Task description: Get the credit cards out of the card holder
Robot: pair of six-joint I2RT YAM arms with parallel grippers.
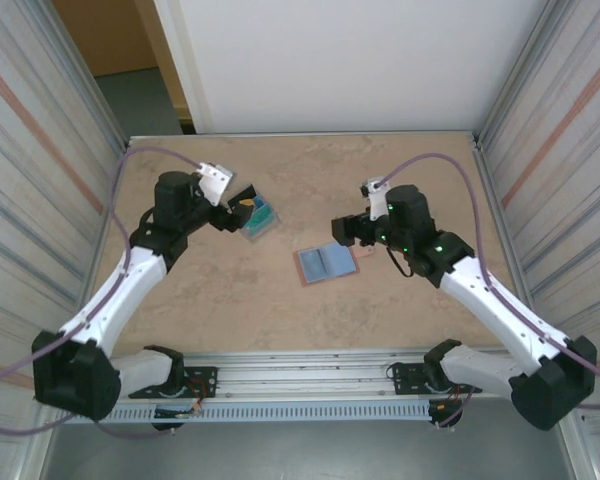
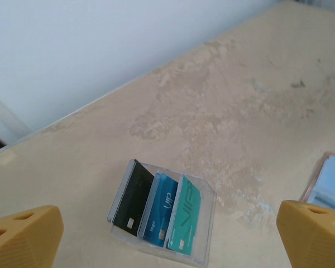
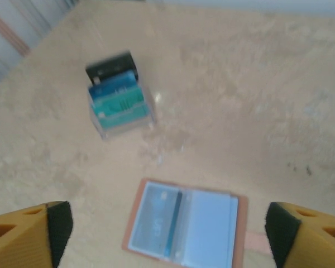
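Surface: mottled beige tabletop (image 1: 210, 300) with a stone look and darker blotches toward the far side. Aluminium rail (image 1: 310, 360) along the near edge.
Room: white wall panel (image 1: 350, 60) behind the far edge; ribbed, striped side panels (image 1: 40, 120) closing in left and right.
Card holder (image 1: 327, 264): salmon-pink, lying open and flat near the table's middle, blue-grey pockets facing up. Something bluish in the left pocket, too blurred to name.
Credit cards (image 2: 159, 209): black, blue and teal, standing tilted side by side in a clear plastic tray (image 2: 208, 223), left of the holder and well apart from it.
Left gripper (image 1: 238, 212): just beside the tray; yellow fingers (image 2: 22, 234) spread wide, holding nothing.
Right gripper (image 1: 342, 228): above the holder's right side. Fingers (image 3: 28, 234) wide apart, pinching nothing.
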